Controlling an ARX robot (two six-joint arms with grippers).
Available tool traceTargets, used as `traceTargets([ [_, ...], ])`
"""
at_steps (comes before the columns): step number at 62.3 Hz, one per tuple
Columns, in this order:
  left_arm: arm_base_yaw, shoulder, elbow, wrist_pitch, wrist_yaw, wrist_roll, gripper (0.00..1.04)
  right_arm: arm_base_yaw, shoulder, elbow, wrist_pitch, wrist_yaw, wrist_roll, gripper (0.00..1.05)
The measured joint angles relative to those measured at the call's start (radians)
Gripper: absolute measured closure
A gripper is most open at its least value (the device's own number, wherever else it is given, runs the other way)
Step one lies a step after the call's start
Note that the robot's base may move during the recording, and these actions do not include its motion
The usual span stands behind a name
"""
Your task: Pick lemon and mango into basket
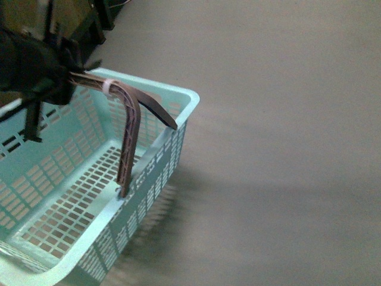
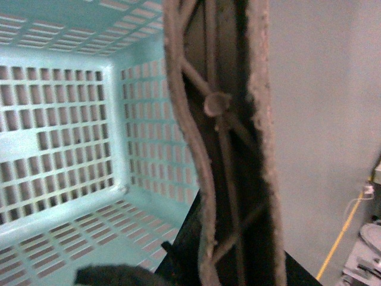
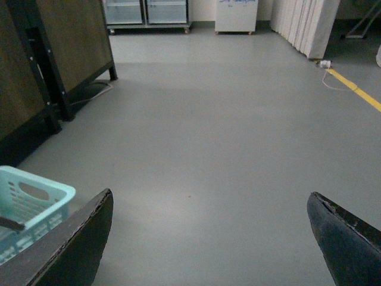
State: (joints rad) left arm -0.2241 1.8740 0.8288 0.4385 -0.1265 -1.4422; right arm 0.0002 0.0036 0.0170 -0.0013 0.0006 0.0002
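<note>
The empty basket (image 1: 189,104) is carried by its brown handle (image 1: 130,137), clamped in the left gripper (image 1: 59,77) upper left for hauling, right gripper (image 3: 209,199) is held wide open, lemon and mango aren't seen anywhere.

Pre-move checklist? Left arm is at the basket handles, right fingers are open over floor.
1. Left gripper on the handles: ok, the raised handles run into it in the front view.
2. Basket ready to receive: ok, no fruit on the part of its bottom that shows.
3. Right gripper free: ok, fingers wide apart, nothing between them.
4. Lemon located: not ok, it shows in no view.
5. Mango located: not ok, it shows in no view.
6. Where the right arm should reach: cannot tell, only bare grey floor lies ahead of it.
</note>
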Motion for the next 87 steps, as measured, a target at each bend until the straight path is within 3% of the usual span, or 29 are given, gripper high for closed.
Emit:
traceTargets([
  [16, 0.023, -0.468, -0.155, -0.156, -0.019, -0.024, 1.0, 0.0, 0.0, 0.0, 0.0, 0.0, 0.0, 0.09],
  [39, 0.031, -0.961, -0.17, -0.431, -0.064, -0.048, 1.0, 0.0, 0.0, 0.0, 0.0, 0.0, 0.0, 0.09],
  [87, 0.03, -1.021, -0.152, -0.485, -0.064, -0.047, 1.0, 0.0, 0.0, 0.0, 0.0, 0.0, 0.0, 0.09],
])
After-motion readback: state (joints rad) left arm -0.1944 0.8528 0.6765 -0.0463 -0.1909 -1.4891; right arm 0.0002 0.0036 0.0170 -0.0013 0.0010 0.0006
